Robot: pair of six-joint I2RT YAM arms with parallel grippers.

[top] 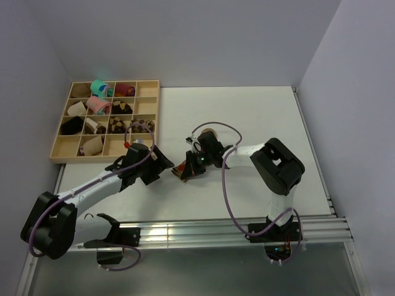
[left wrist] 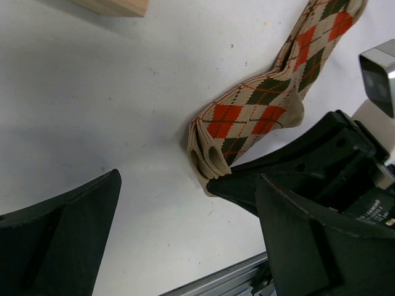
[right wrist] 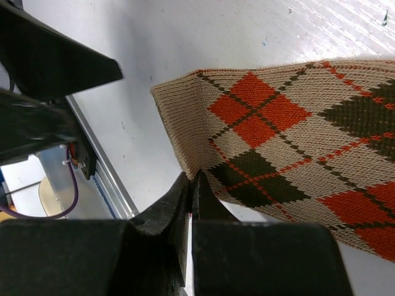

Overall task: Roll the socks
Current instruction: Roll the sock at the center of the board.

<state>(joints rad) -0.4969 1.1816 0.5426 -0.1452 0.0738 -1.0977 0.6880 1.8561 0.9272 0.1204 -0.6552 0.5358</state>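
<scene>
The socks (left wrist: pixel 259 105), tan argyle with dark brown and orange-red diamonds, lie flat on the white table. Their near end shows several stacked layers. They also show in the right wrist view (right wrist: pixel 296 123) and in the top view (top: pixel 182 171). My right gripper (right wrist: pixel 193 180) is shut, pinching the lower edge of the socks near that end. It shows in the top view (top: pixel 190 166). My left gripper (left wrist: pixel 185 203) is open and empty, just left of the socks' end, its fingers (left wrist: pixel 62 240) spread wide. It shows in the top view (top: pixel 162 161).
A wooden compartment tray (top: pixel 74 158) holding several rolled socks sits at the back left; its corner shows in the left wrist view (left wrist: pixel 114 6). The table's metal front rail (top: pixel 203 231) runs close below both grippers. A cable (top: pixel 225 185) loops over the right arm.
</scene>
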